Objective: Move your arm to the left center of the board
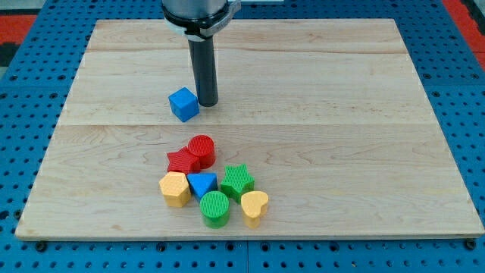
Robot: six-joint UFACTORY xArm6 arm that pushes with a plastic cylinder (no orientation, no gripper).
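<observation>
My tip (pixel 207 103) stands on the wooden board (pixel 341 114) in its upper middle part, just to the right of a blue cube (pixel 183 104) and nearly touching it. Lower down, near the view's bottom centre, lies a cluster of blocks: a red cylinder (pixel 201 149), a red star (pixel 180 161), a yellow hexagon-like block (pixel 175 189), a blue triangle (pixel 202 183), a green star (pixel 237 180), a green cylinder (pixel 215 208) and a yellow heart (pixel 255 207). My tip is well above this cluster in the view.
The board lies on a blue perforated surface (pixel 30 91). The arm's dark body (pixel 201 11) enters from the view's top centre.
</observation>
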